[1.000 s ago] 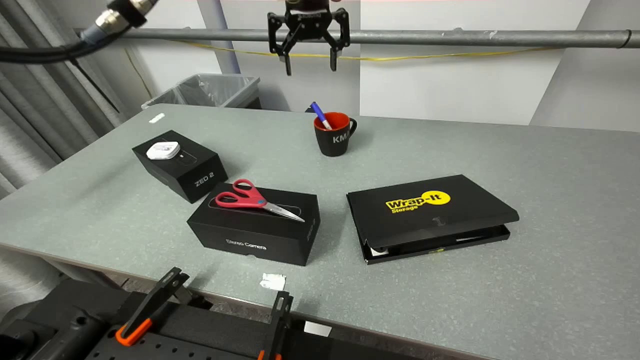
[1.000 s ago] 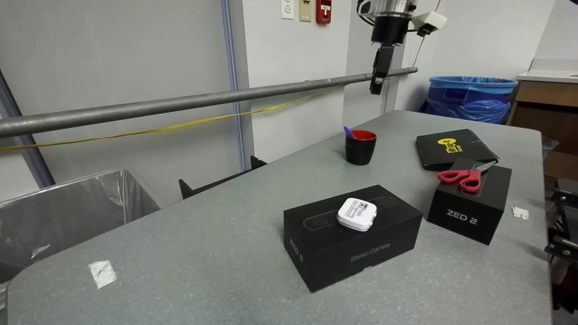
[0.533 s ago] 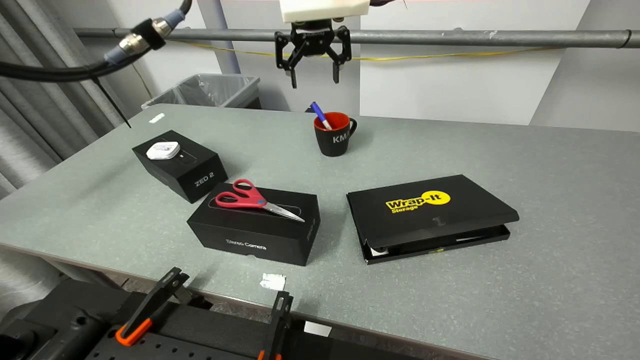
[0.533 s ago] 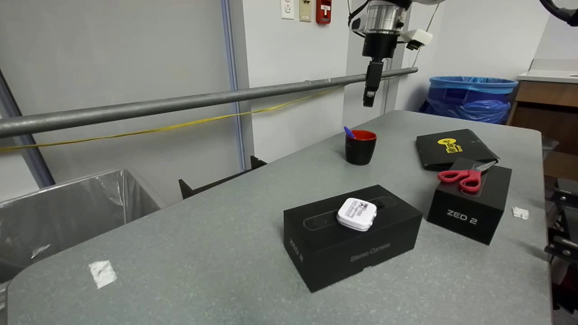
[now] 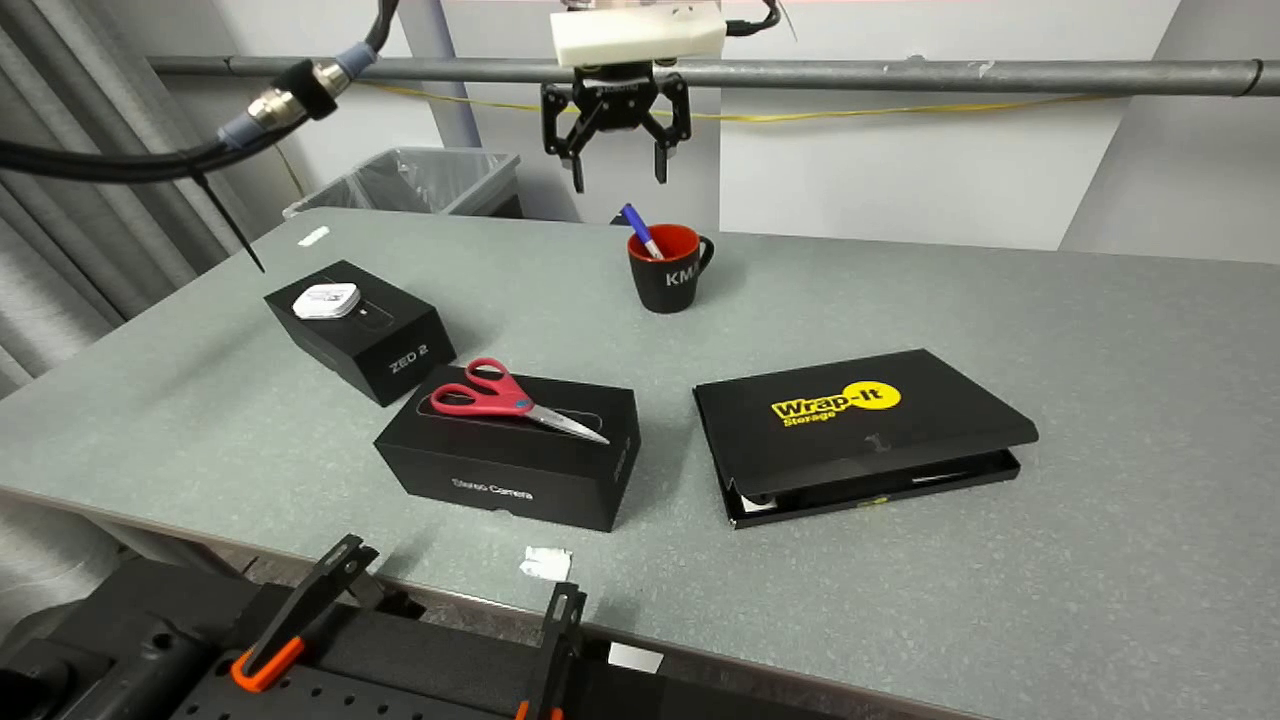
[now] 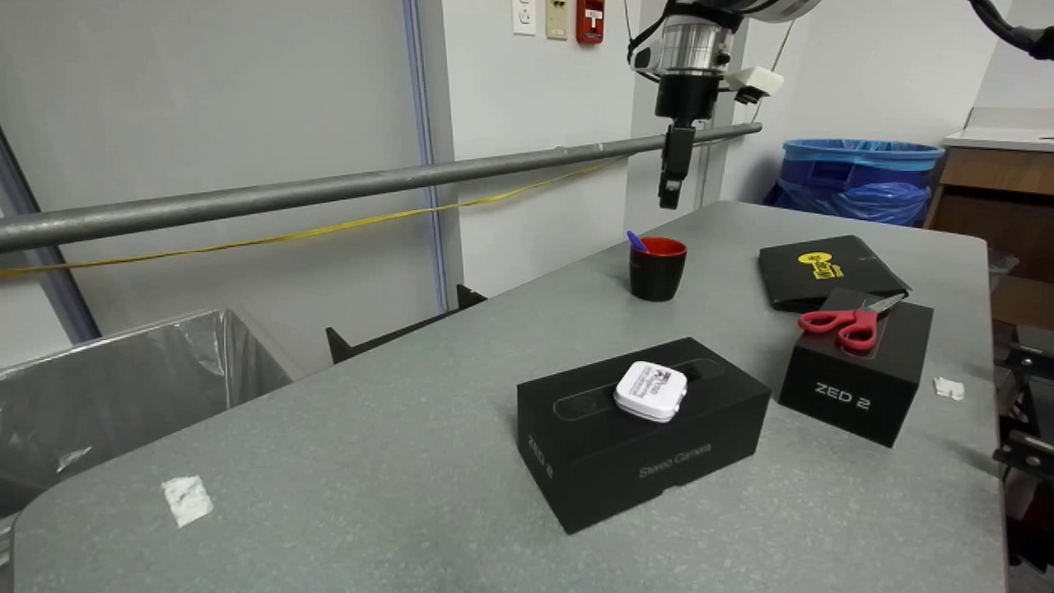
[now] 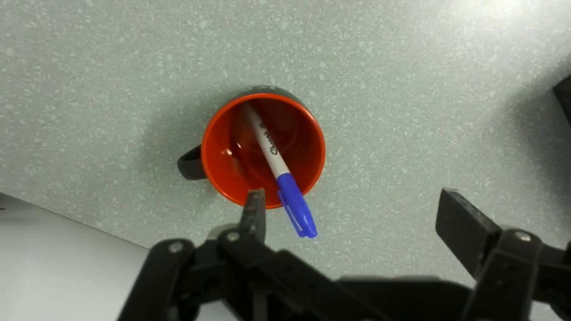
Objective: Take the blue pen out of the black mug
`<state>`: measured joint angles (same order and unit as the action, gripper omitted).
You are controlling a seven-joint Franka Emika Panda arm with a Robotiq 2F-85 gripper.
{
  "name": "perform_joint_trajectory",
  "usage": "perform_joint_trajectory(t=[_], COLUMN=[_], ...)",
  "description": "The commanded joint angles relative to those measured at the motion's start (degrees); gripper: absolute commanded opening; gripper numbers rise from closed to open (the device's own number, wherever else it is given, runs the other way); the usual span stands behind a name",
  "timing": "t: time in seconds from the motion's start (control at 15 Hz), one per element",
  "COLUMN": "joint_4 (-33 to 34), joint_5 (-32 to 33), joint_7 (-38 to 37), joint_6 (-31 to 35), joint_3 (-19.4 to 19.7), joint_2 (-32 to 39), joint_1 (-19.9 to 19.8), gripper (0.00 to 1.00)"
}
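Hovering above the mug (image 5: 663, 283), claw (image 5: 619, 186) spread, I'd call this alignment; next should be easing right, then down around the pen (image 5: 641, 231).

On a table (image 5: 880, 300), seen from its near edge, a mug (image 5: 662, 283) stands close to the far edge. A pen (image 5: 641, 231) leans inside it, upper end past the rim toward the far-left corner. The gripper (image 5: 619, 186) hangs above the mug, apart from it. In front of the mug and rightward lies a flat box (image 5: 865, 435). Left of that, toward the near edge, scissors (image 5: 515, 403) lie on a second box (image 5: 520, 462). Just beside, nearer the left edge, a third box (image 5: 372, 338) bears a small case (image 5: 326, 301). Behind the far-left corner stands a bin (image 5: 490, 182).
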<state>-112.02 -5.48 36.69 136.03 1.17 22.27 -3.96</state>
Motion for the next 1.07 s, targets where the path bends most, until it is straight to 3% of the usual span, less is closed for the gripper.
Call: perform_joint_trajectory(t=[0.0, 0.47, 0.93, 1.0], joint_4=[2.0, 4.9, 8.8, 9.1], joint_5=[2.4, 3.4, 4.5, 4.5], joint_7=[-2.1, -6.1, -9.1, -9.3], joint_6=[2.3, 6.5, 6.5, 6.6], joint_3=[-1.5, -2.2, -2.4, -2.5], joint_2=[2.8, 7.5, 11.5, 11.8], joint_1=[-0.7, -1.0, -1.2, -1.2], gripper=[1.0, 1.0, 1.0, 0.75])
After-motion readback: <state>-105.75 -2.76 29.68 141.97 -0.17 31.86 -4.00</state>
